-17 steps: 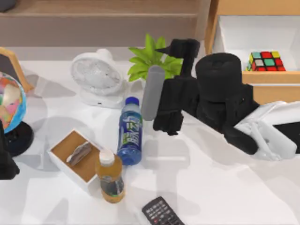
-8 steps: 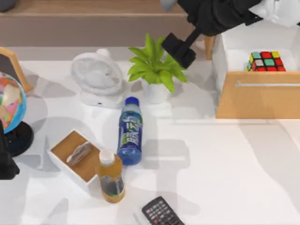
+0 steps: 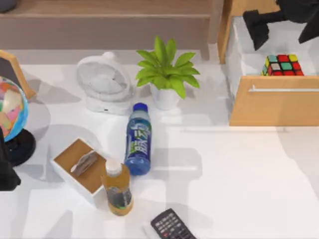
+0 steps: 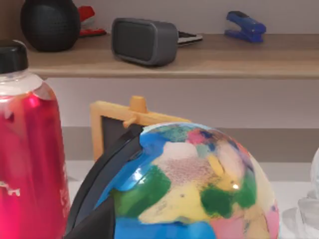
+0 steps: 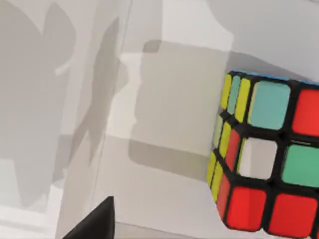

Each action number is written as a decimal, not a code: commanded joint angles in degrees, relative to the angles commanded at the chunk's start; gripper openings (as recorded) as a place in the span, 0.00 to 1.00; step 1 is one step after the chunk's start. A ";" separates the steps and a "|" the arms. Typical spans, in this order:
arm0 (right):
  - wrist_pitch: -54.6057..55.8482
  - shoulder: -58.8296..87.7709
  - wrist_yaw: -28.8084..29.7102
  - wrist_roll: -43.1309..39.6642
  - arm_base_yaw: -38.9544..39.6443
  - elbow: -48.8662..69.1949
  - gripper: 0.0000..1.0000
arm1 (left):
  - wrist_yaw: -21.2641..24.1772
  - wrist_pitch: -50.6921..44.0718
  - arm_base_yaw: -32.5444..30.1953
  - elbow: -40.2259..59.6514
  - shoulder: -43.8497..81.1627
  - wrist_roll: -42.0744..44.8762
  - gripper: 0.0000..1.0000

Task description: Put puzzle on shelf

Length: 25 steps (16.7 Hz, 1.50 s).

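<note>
From the top view, the puzzle (image 3: pixel 283 65) sits in the open drawer (image 3: pixel 274 102) at the surface's right, and the right tool (image 3: pixel 284 25) hangs directly above and just behind it, fingers spread and released. The shelf (image 3: pixel 109 7) lies well to the left.

The left wrist view faces a globe (image 4: pixel 184 184); the left arm sits parked at the surface's left edge.

The right wrist view shows the puzzle (image 5: pixel 264 159) resting on the drawer floor, just beside the tool's reach.

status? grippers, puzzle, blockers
Right gripper above the open drawer, apart from the puzzle inside. Left arm parked beside the globe. Shelf untouched. Nothing over the puzzle.
</note>
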 joint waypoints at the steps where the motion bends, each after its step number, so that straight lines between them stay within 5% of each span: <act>1: -2.69 2.11 0.18 1.91 -1.24 2.48 1.00 | 0.00 0.00 0.00 0.00 0.00 0.00 1.00; 10: -7.19 6.30 0.47 5.33 -3.14 6.73 1.00 | 0.00 0.00 0.00 0.00 0.00 0.00 1.00; 25: 5.55 7.26 0.51 5.35 -3.42 -5.08 1.00 | 0.00 0.00 0.00 0.00 0.00 0.00 1.00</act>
